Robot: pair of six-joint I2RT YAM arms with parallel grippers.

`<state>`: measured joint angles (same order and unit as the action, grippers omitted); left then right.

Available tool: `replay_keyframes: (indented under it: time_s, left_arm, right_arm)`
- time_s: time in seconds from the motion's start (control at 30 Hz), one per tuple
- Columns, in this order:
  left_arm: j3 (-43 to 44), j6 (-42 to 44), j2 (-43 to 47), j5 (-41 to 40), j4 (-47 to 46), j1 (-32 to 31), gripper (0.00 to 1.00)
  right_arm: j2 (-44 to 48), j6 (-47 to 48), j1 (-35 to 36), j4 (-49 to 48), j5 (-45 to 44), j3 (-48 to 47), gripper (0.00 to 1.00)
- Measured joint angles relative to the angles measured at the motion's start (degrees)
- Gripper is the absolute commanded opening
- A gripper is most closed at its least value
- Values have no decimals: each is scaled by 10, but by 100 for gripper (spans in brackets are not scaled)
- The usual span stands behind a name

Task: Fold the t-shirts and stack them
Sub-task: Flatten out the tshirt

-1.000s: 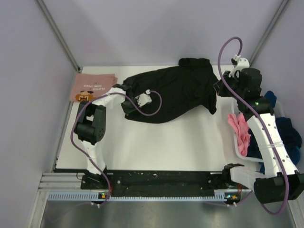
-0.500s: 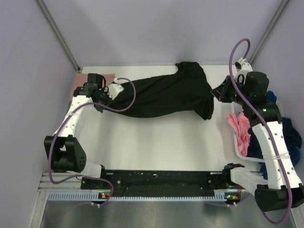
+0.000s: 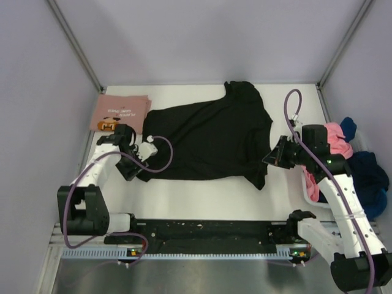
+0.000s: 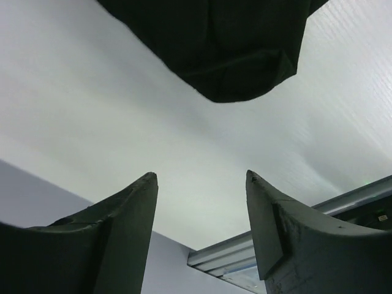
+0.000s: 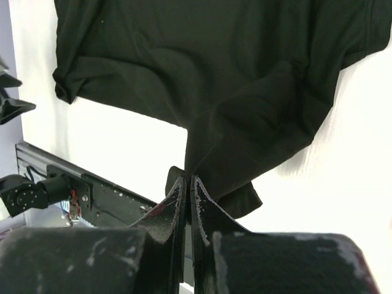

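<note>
- A white table fills the top view. Pale lavender walls close it in at the left, back and right, and a black rail carrying the arm bases runs along its near edge.
- A black t-shirt lies spread over the middle and back of the table. Its cloth is soft and matte with shallow wrinkles, and its far end reaches the back edge.
- A broad band of bare table lies between the shirt's near hem and the rail. A narrower bare strip runs along the shirt's right side.
- The left gripper hovers by the shirt's near left corner, its jaws standing apart with nothing between them. In its wrist view a rounded, rolled corner of the shirt lies just ahead, clear of the dark, tapered fingers.
- The right gripper is closed, pinching a bunch of black cloth at the shirt's near right corner. Folds fan out from the pinch across the fabric.
- A pink t-shirt with a cartoon print, folded into a flat rectangle, lies at the far left corner of the table. It sits just beside the black shirt's left edge and close to the left wall.
- At the right edge, a white bin holds a crumpled pink garment and a navy garment, loosely heaped behind the right arm.
</note>
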<state>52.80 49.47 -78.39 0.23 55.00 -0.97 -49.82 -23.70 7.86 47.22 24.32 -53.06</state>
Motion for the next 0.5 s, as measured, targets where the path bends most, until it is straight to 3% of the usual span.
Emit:
replay_keyframes:
  time_s: [0.2, 0.37, 0.5]
  left_arm:
    - [27, 32, 98, 30, 29, -12, 56]
    - [34, 65, 138, 83, 56, -41, 61]
    - [-9, 92, 140, 90, 40, -55, 61]
  right_arm:
    - [2, 3, 0, 8, -7, 7, 0]
    - [-3, 13, 0, 10, -23, 7, 0]
    - [-3, 23, 0, 20, -33, 7, 0]
